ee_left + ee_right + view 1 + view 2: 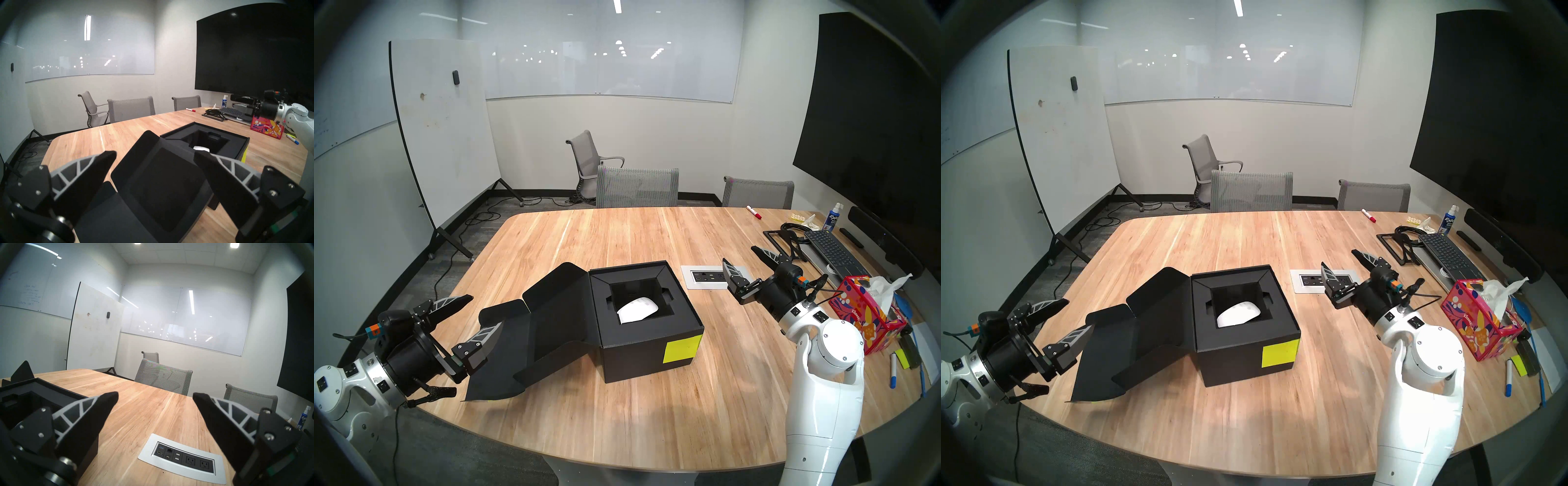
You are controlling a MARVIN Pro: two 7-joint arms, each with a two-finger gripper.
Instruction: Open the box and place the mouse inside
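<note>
mouse (638, 309) lying inside box (650, 322), long axis 2-to-8 o'clock | left gripper (480, 314) sitting at box's 9 o'clock, nearer | right gripper (743, 259) at 2 o'clock | both jaws gaping wide, empty

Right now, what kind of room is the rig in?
Most likely an office meeting room: a long wooden conference table with mesh chairs pulled up, glass whiteboards on the walls, and a large dark wall screen above a keyboard.

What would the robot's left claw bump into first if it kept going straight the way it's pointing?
Most likely the folded-back black cardboard lid flap of the open black cube box: the open left gripper points straight at it, though depth is unclear.
</note>
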